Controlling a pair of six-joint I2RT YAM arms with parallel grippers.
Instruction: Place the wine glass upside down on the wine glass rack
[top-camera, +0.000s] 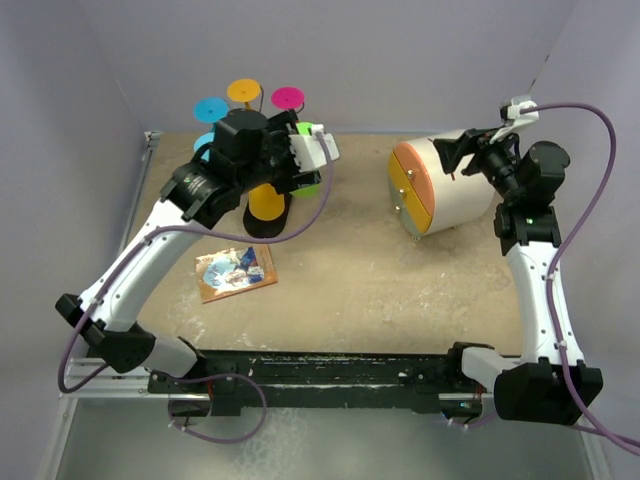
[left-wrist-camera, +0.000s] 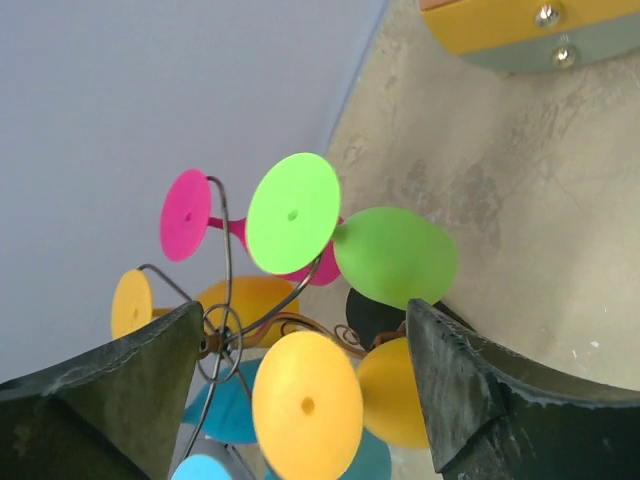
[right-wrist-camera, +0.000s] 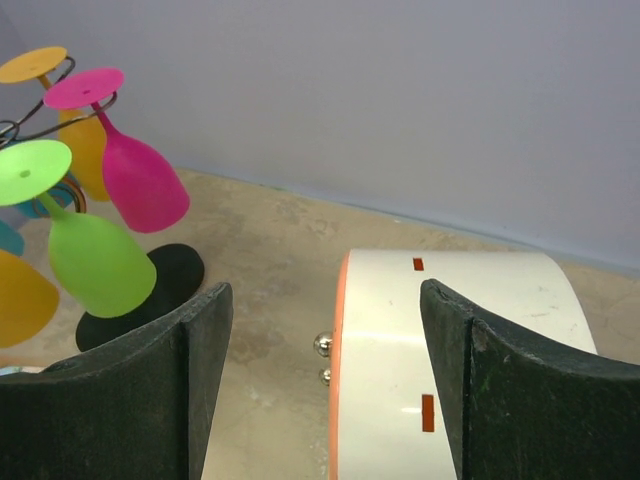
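Note:
The wine glass rack (left-wrist-camera: 225, 330) stands at the back left, its black oval base (top-camera: 268, 228) on the table. Several coloured wine glasses hang upside down on its arms: green (left-wrist-camera: 393, 255), magenta (right-wrist-camera: 143, 180), blue and orange. One orange wine glass (left-wrist-camera: 307, 405) hangs foot-up between my left gripper's fingers, which stand wide apart and do not touch it. My left gripper (left-wrist-camera: 302, 312) is open and hovers at the rack's right side (top-camera: 310, 150). My right gripper (right-wrist-camera: 325, 290) is open and empty above a white drum-shaped cabinet.
The white drum-shaped cabinet (top-camera: 445, 185) with an orange rim and yellow drawer fronts lies at the back right, also in the right wrist view (right-wrist-camera: 450, 340). A brown card with blue pieces (top-camera: 236, 272) lies on the table near the left arm. Purple walls enclose the back and sides.

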